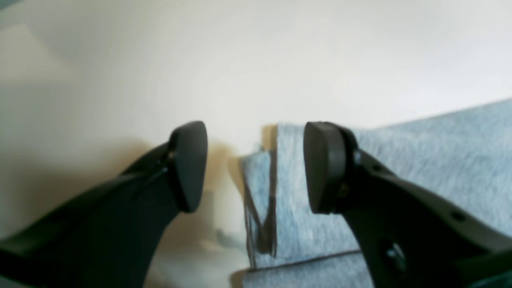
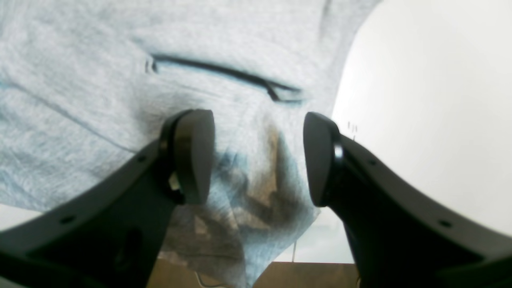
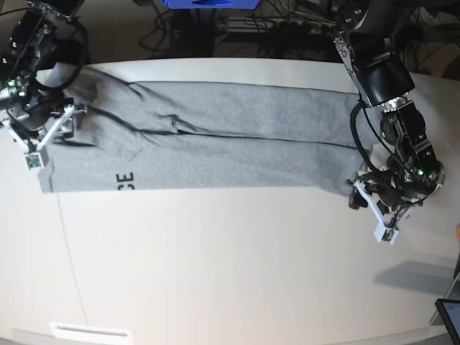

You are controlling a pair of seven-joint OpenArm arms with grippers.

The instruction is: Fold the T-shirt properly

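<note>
The grey T-shirt (image 3: 215, 144) lies folded lengthwise into a long band across the white table (image 3: 215, 273), with black letters (image 3: 123, 180) showing near its left end. My left gripper (image 3: 370, 208) is open at the band's lower right corner. In the left wrist view the layered shirt corner (image 1: 280, 200) lies between and below the left gripper's (image 1: 256, 166) spread fingers, unclamped. My right gripper (image 3: 50, 136) stands open over the shirt's left end. In the right wrist view a rumpled fold of the T-shirt (image 2: 256, 180) sits between the right gripper's (image 2: 258, 158) parted fingers, with a dark seam (image 2: 224, 74) beyond.
Cables and a blue object (image 3: 208, 3) lie behind the table's far edge. A dark tablet corner (image 3: 449, 316) shows at the lower right. The shirt's left end is close to the table's far edge, with brown floor (image 2: 304, 276) visible beyond it.
</note>
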